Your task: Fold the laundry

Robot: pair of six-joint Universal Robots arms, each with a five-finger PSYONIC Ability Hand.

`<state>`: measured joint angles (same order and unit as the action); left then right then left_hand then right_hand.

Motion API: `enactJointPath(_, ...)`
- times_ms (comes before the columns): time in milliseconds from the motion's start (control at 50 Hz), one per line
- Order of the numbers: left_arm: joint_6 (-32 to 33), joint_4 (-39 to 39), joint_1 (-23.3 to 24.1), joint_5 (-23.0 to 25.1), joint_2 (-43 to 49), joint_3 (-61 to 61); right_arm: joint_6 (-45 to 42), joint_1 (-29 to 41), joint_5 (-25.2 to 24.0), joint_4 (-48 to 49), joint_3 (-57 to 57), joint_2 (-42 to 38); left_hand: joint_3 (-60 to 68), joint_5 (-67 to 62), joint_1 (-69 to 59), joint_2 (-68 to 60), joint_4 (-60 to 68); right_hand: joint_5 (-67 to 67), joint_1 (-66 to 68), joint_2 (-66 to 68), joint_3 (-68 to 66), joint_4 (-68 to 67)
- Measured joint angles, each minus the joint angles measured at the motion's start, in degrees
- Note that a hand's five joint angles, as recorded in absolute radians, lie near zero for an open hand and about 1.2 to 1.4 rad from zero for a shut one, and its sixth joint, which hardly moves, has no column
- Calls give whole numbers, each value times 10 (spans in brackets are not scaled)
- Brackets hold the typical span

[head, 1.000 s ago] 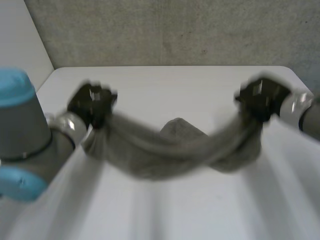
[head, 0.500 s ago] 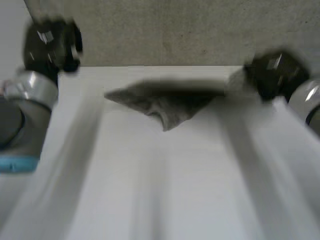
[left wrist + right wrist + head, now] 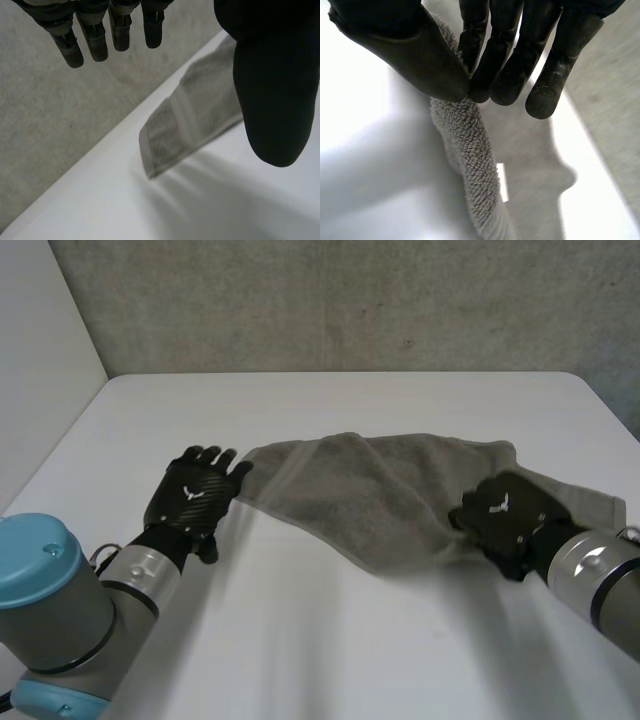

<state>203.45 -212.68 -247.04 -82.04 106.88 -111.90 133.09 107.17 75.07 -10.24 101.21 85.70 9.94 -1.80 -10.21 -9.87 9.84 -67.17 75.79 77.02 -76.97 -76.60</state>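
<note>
A grey towel [image 3: 370, 490] lies spread across the middle of the white table [image 3: 350, 400], with one fold running through it. My left hand [image 3: 195, 495] hovers open above the table, its straight fingertips just short of the towel's left corner. In the left wrist view the hand [image 3: 275, 100] is spread, and the towel's banded corner [image 3: 175, 125] lies apart from it, beyond the fingertips. My right hand [image 3: 505, 510] is at the towel's near right edge. In its own wrist view the right hand [image 3: 420, 55] pinches a ridge of towel [image 3: 470, 150] between thumb and fingers.
A concrete wall [image 3: 350, 300] stands right behind the table's far edge. A white wall [image 3: 40, 340] runs along the table's left side. Bare table [image 3: 330, 640] stretches in front of the towel, between my arms.
Both hands swung the hanging towel up and away, then laid it down spread on the table. The left hand has let go of its corner and opened.
</note>
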Motion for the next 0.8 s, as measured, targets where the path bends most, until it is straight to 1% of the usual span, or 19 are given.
enactJointPath(140,-50,-18,38,0,11,15,36,23,-10,-4,-37,84,0,0,2,0,-1,0,0,0,0,0)
enactJointPath(300,-72,-23,74,-1,47,42,93,37,-8,-8,-93,147,0,0,2,0,-1,0,0,0,0,0)
enactJointPath(400,-90,-24,91,-2,75,69,115,43,-7,-20,-120,168,0,0,2,-1,1,0,0,0,0,0)
enactJointPath(520,-111,-25,104,-12,108,108,121,64,-7,-49,-138,179,2,0,0,-4,3,0,0,0,0,0)
enactJointPath(700,-144,-21,121,-71,170,186,119,95,-3,-86,-139,196,9,0,-4,-9,10,0,0,0,-2,0)
enactJointPath(800,-174,-14,133,-74,185,200,119,95,1,-87,-136,204,11,0,-7,-12,12,0,0,0,-2,0)
